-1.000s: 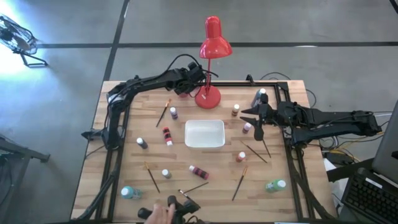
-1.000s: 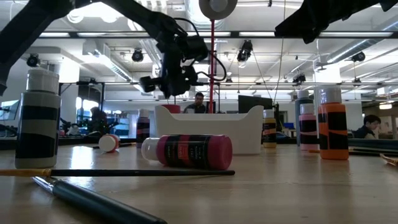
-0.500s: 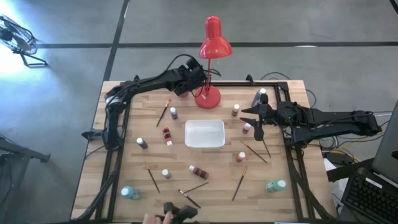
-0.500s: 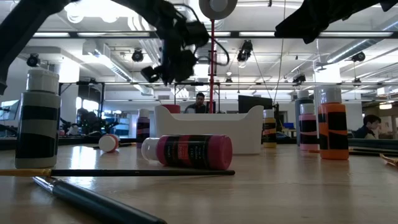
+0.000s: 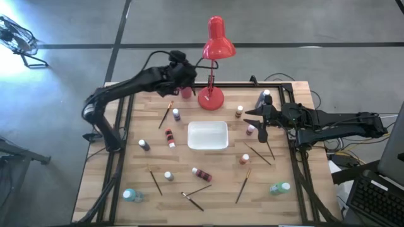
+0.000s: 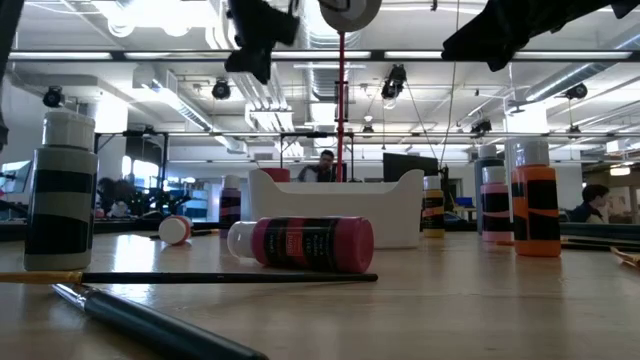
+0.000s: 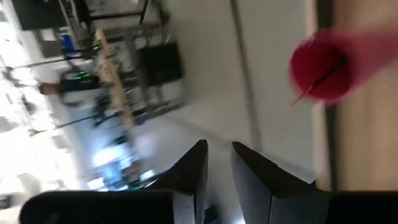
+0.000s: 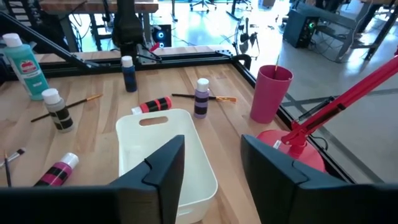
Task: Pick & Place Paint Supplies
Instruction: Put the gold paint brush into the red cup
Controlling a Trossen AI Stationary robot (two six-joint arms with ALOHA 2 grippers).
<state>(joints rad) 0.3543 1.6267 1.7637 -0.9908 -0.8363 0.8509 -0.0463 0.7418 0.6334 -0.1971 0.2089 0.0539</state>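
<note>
Tabletop: white tray (image 5: 207, 136) empty, red cup (image 7: 320, 70) w/ brush (image 7: 318, 81); both arms' fingers parted, holding nothing.

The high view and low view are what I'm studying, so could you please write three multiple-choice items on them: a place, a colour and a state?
1. Where is the tray?
A. On the floor
B. Mid-table
C. Hanging from an arm

2. What colour is the lamp?
A. Red
B. Blue
C. Green

3. How is the pink bottle nearest the low camera?
A. Standing upright
B. Inside the tray
C. Lying on its side

Answers: 1 B, as the high view shows it at the middle of the wood; 2 A, as shade and base are both red; 3 C, as its cap points sideways along the tabletop.
</note>
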